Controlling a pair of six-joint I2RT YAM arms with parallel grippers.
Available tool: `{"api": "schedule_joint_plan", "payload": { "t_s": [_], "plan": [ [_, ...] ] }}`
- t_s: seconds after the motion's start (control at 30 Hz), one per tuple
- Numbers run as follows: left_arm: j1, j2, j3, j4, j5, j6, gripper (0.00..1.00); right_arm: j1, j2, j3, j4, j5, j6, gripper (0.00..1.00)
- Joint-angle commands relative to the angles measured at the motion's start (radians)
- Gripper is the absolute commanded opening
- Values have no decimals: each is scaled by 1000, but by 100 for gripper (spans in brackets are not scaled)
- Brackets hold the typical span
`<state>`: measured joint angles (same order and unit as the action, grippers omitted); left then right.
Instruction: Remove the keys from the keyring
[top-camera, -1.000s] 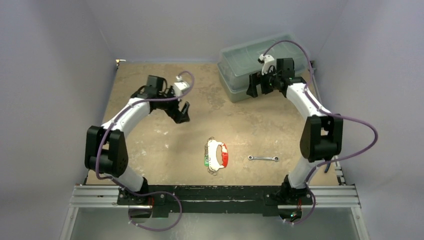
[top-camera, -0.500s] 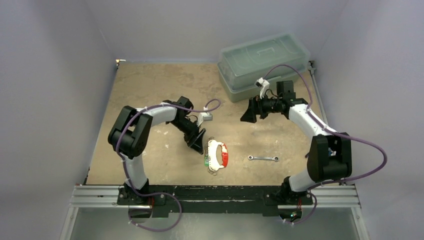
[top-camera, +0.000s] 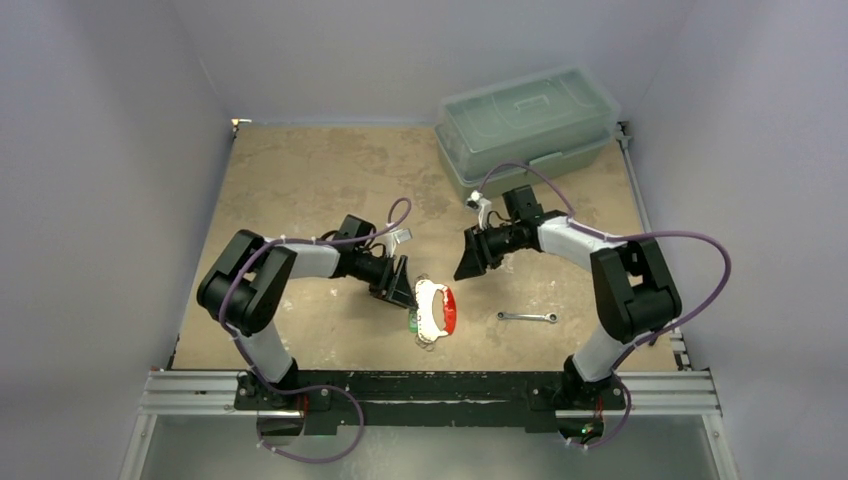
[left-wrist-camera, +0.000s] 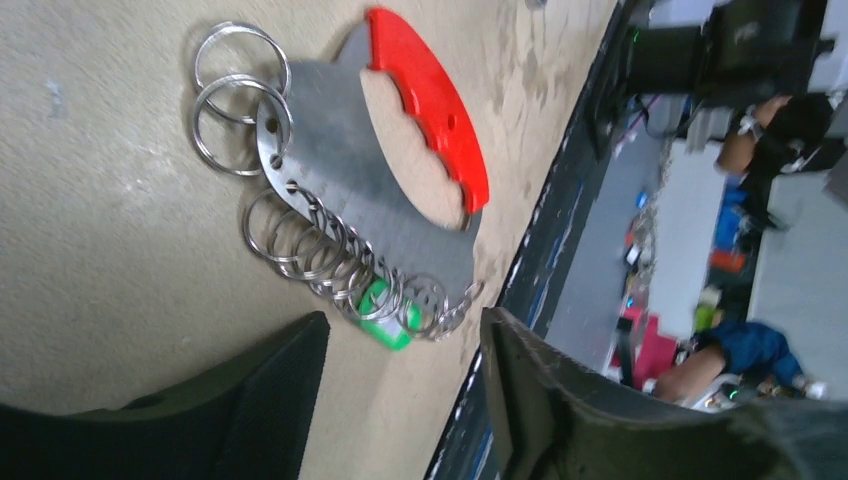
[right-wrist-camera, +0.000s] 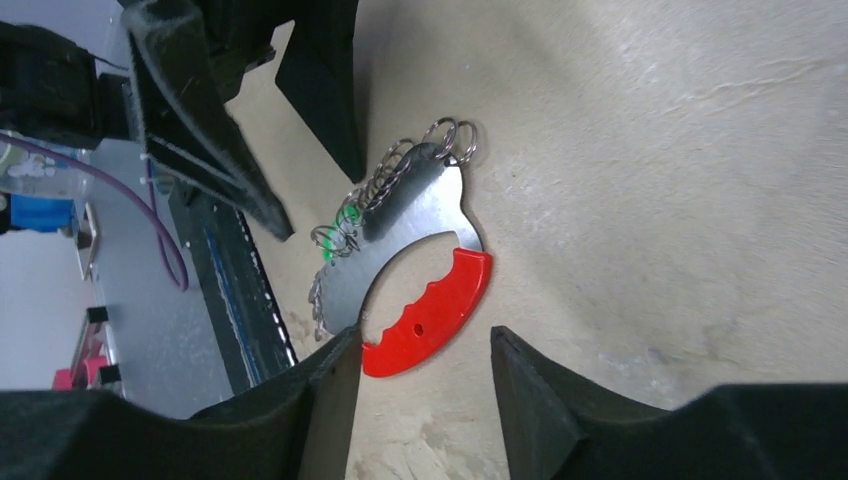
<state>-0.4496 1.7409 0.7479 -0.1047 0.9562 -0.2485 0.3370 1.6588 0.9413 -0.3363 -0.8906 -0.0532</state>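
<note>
1. Your keyring (top-camera: 436, 308) lies flat on the table (top-camera: 300, 180), just toward 6 o'clock of its centre, with the red section at its 3 o'clock side.
2. The keys (left-wrist-camera: 340, 265) fringe its 9 o'clock edge; one has a green head.
3. Your left gripper (top-camera: 404, 290), fingers apart, sits just beside the keyring at 10 o'clock.
4. Your right gripper (top-camera: 466, 268), fingers spread, hangs near it at 1 o'clock.
5. The wrench (top-camera: 527, 317) lies apart from it at 3 o'clock.

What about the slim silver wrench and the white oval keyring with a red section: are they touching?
Apart. The top external view shows bare tabletop between the silver wrench and the white keyring.
</note>
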Motion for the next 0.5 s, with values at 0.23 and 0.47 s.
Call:
{"api": "schedule_joint_plan", "payload": {
  "t_s": [0.23, 0.47],
  "plan": [
    [-72, 145, -130, 694, -191, -447, 48, 110, 201, 15, 14, -25, 3, 17],
    [-88, 157, -156, 890, -168, -548, 43, 122, 344, 69, 8, -76, 2, 5]
  ]
}}
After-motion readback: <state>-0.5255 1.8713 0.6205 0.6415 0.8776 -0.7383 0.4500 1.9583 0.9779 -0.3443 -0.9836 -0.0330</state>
